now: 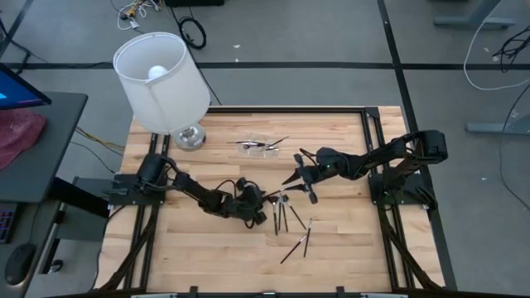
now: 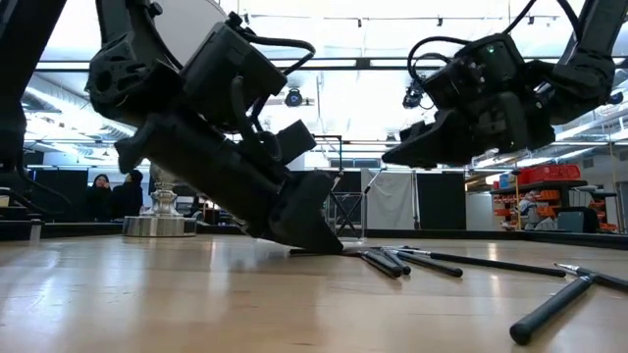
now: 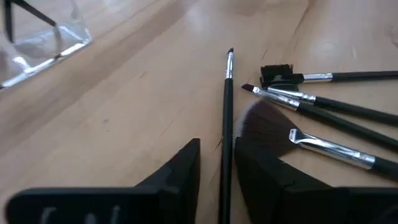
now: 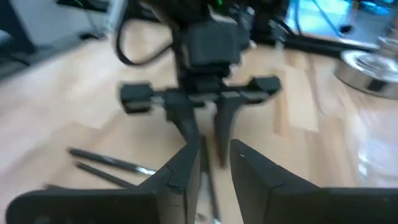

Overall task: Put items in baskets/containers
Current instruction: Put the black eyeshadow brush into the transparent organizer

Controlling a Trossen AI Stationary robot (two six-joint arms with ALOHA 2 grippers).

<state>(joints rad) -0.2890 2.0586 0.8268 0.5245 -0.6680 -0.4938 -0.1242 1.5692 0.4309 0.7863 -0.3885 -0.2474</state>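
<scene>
1 brush (image 3: 226,134) between left claw (image 3: 217,171) fingers

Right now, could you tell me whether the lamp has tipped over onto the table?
No, the lamp stands upright on its silver base at the table's far left corner.

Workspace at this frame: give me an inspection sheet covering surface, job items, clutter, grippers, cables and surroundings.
Surface: wooden table, bare at the near edge.
Job's things: loose makeup brushes on the wood; clear container near the lamp, brushes already in it.
Clutter: white-shaded lamp at the far left corner.
Grippers: left gripper low at the table, fingers either side of a thin brush, a gap showing; right gripper raised above the brushes, whether it holds anything cannot be told.
Cables: loose cables on the floor beyond the table.
Surroundings: people far behind in the low view.
</scene>
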